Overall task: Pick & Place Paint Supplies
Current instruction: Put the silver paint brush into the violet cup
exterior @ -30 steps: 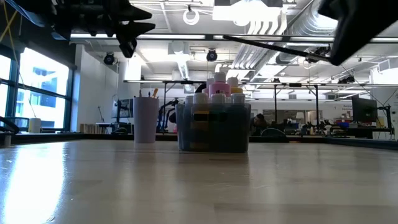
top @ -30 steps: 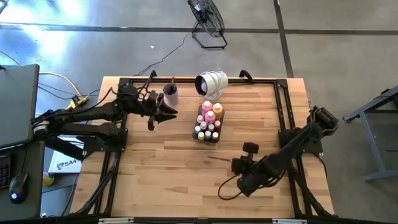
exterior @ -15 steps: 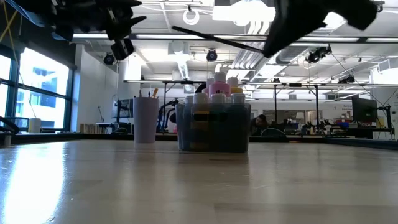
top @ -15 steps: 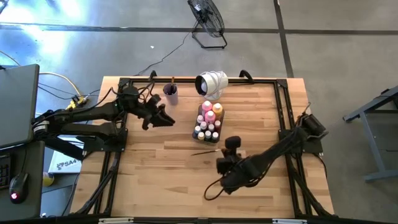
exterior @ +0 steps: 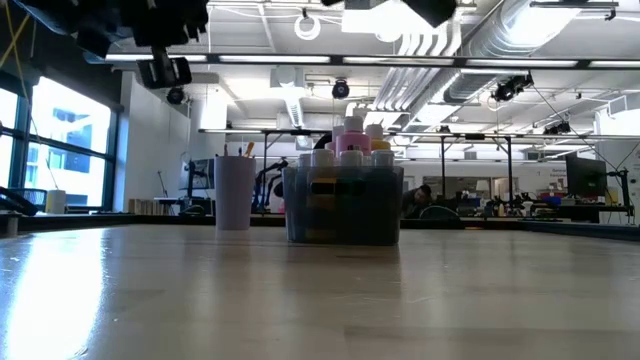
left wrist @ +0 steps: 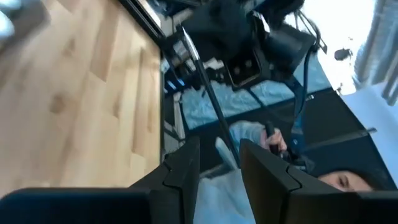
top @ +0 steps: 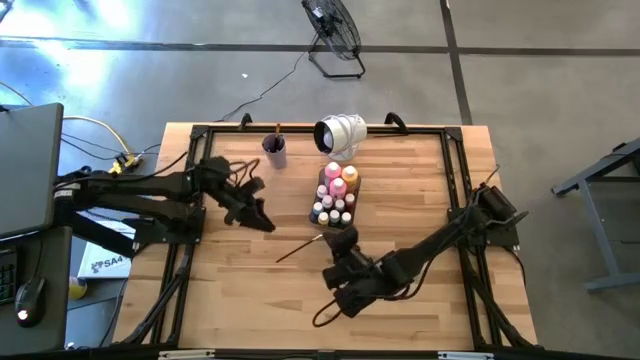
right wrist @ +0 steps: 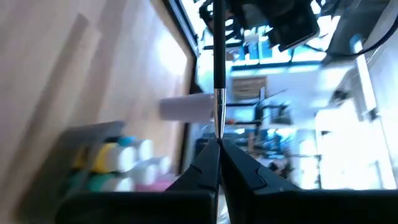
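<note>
We judge step: brush carry. Right claw clenched on brush, frame centre, below tray. Left claw half-open, empty. Next: we pass brush to left claw.

The cup stands at the table's far side, left of the tray of bottles; a paintbrush hangs nearer.

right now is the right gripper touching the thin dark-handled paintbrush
Touching. The right wrist view shows the right gripper shut on the thin dark-handled paintbrush, which sticks straight out from between its fingertips.
</note>
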### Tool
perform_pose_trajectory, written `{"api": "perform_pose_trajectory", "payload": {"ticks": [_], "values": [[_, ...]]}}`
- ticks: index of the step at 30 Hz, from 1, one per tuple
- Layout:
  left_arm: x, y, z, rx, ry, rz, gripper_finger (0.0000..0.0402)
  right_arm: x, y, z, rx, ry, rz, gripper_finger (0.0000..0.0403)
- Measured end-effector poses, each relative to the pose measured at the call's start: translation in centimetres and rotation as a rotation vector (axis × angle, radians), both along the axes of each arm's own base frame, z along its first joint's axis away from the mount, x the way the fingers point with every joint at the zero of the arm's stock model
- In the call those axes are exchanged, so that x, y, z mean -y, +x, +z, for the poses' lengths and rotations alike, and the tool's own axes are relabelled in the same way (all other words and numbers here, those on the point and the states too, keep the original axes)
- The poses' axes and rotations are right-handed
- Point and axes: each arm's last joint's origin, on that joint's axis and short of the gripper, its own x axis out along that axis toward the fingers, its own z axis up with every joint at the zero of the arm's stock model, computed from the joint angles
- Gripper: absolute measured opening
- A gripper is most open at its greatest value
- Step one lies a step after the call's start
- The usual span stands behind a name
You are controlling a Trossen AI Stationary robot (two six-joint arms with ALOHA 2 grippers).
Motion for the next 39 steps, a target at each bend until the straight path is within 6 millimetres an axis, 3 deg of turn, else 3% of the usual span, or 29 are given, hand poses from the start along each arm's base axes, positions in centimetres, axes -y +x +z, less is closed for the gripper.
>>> {"api": "perform_pose_trajectory", "payload": {"ticks": [6, 11, 20, 30, 39], "values": [[2.7, 0.2, 0.0, -0.011, -0.002, -0.043, 0.0111, 0.4, 1.2, 0.8, -0.041, -0.092, 0.040, 0.0003], [4.0, 0.2, 0.0, -0.019, 0.002, 0.005, 0.0111, 0.4, 1.8, 0.3, -0.091, -0.090, 0.103, 0.0003], [5.0, 1.1, -1.2, -0.114, -0.034, 0.082, 0.0111, -0.3, 3.1, -3.5, -0.225, -0.251, 0.092, 0.0003], [5.8, 3.5, -4.3, -0.276, -0.050, 0.070, 0.0111, -0.8, 3.4, -3.5, -0.174, -0.233, 0.087, 0.0003], [6.1, 4.5, -3.9, -0.170, -0.078, 0.011, 0.0111, -0.9, 3.4, -3.5, -0.176, -0.216, 0.107, 0.0003]]}}
